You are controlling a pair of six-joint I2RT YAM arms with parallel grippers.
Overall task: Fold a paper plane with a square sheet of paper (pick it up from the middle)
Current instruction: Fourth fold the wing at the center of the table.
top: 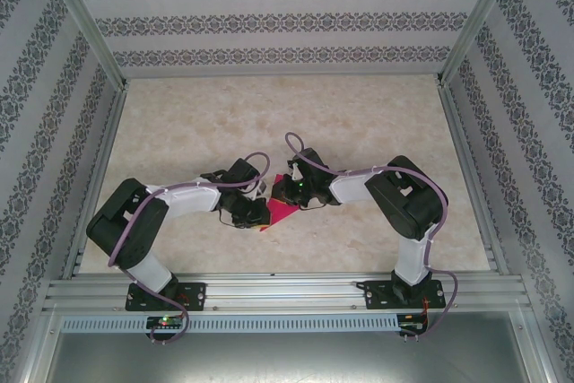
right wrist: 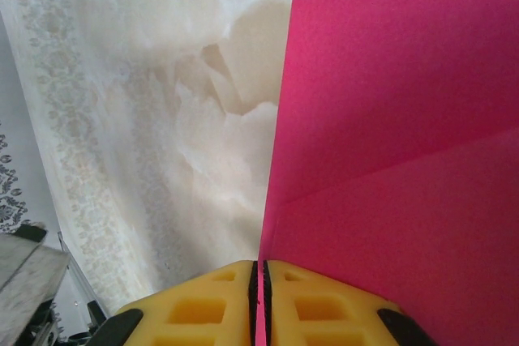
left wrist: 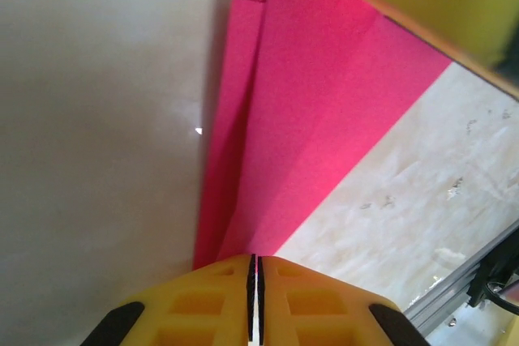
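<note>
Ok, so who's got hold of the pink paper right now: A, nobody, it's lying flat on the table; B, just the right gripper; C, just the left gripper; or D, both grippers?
B: just the right gripper is shut on an edge of the pink paper.

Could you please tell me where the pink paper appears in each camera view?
Top external: pink paper just below the centre.
Left wrist: upper middle, narrowing down towards the left gripper.
Right wrist: right half, above the right gripper.
Shared landmark: the marbled table.
</note>
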